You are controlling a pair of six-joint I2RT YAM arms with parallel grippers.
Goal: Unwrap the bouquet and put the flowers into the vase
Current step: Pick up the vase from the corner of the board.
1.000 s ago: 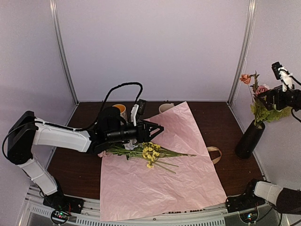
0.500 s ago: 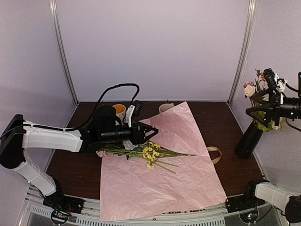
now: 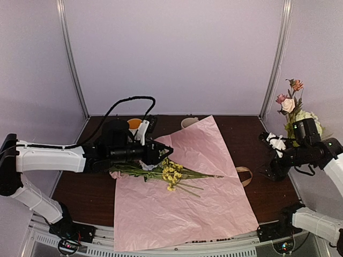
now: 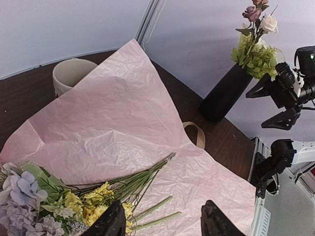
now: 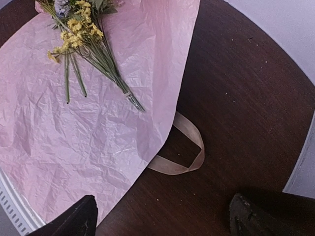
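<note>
**Unwrapped bouquet, part transferred: state of bench**

Item 1. Vase (image 4: 224,93): tall, slim, matte black, standing tilted in the left wrist view at the right side of the dark brown table (image 3: 86,187). In the top view the right arm covered most of it.

Item 2. Placed flowers (image 4: 256,49): pink and white roses above a pale green cluster, stems down in the vase.

Item 3. Loose flowers (image 3: 171,172): lilac heads, yellow clusters and long green stems, lying flat on the sheet, heads to the left, cut ends to the right.

Item 4. Pink paper sheet (image 3: 182,209): crinkled, spread open across the middle of the table, its near edge over the table's front edge.

Item 5. Beige ribbon (image 5: 184,147): a loose loop on the bare table, partly tucked under the sheet's right edge, between the sheet and the vase.

Item 6. Left gripper (image 4: 162,223): well above the head end of the loose flowers, fingers spread, nothing clamped between them.

Item 7. Right gripper (image 5: 160,221): near the vase, aimed down at the ribbon, fingers set wide and empty. Contact with the vase could not be judged.

Item 8. Cream mug (image 4: 69,73): at the back, touching the sheet's far edge.

Item 9. Orange-lined mug (image 3: 134,124): at the back left, behind the left arm.
</note>
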